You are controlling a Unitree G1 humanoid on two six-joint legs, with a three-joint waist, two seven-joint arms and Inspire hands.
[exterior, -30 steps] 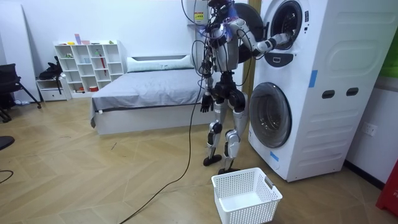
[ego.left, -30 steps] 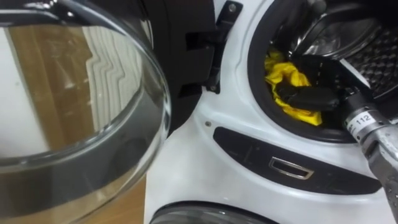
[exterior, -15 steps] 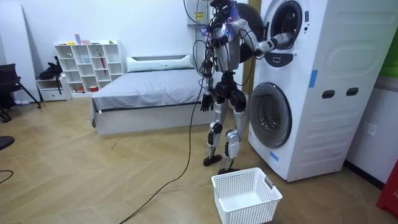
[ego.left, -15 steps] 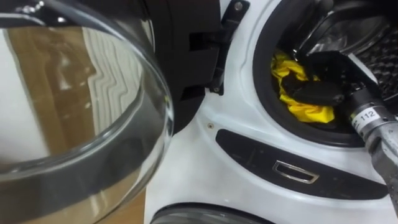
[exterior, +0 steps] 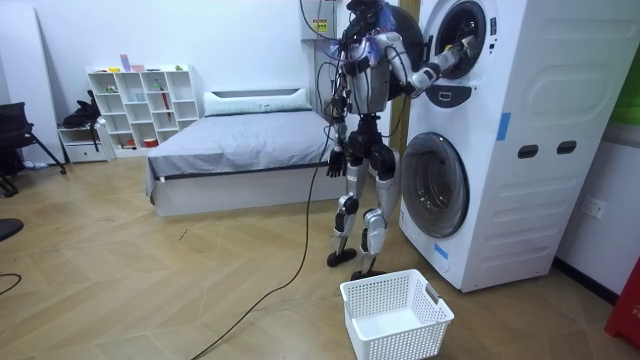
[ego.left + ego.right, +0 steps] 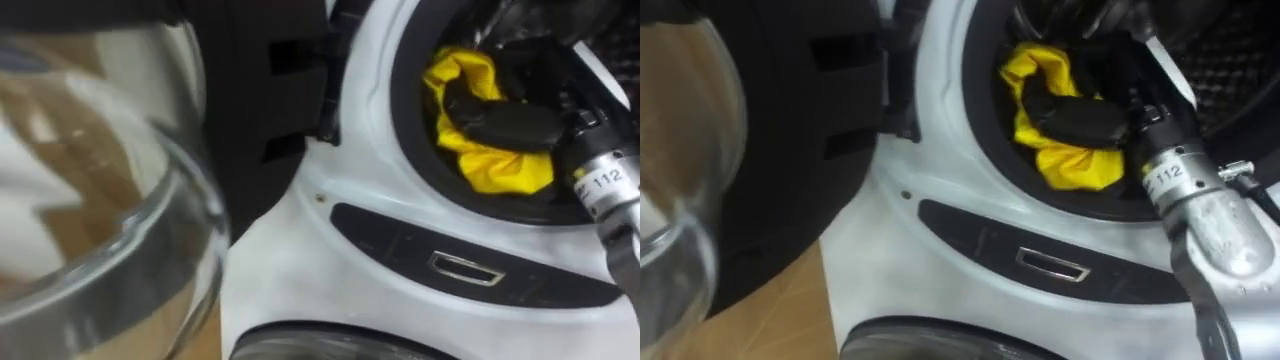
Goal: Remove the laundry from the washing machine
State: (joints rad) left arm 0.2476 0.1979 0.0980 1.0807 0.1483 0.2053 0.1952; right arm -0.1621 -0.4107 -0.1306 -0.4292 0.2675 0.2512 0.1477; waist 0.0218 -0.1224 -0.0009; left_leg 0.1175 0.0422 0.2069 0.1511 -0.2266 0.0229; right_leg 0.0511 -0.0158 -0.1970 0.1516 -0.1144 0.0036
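A yellow cloth (image 6: pixel 495 170) lies bunched at the front rim of the upper washing machine's round opening (image 6: pixel 400 150). My right hand (image 6: pixel 505 125), black, reaches into the drum from the right and sits on top of the cloth, fingers curled into its folds. The cloth wraps up around the hand's far side. The right eye view has the same hand (image 6: pixel 1080 118) on the same cloth (image 6: pixel 1065 160). In the room view I stand upright facing the stacked machines, right arm raised into the upper drum (image 5: pixel 455 52), left hand (image 5: pixel 337 160) hanging by my hip.
The open door's glass bowl (image 6: pixel 100 200) fills the left, close to my head. Below the opening are a dark panel with a recessed handle (image 6: pixel 462 268) and the lower machine's shut door (image 5: pixel 432 185). A white basket (image 5: pixel 395 313) stands on the floor by my feet; a bed (image 5: pixel 240 140) behind.
The eye view has shifted closer and a little right. The yellow cloth is gathered higher round my right hand at the rim. My body has straightened slightly toward the machine.
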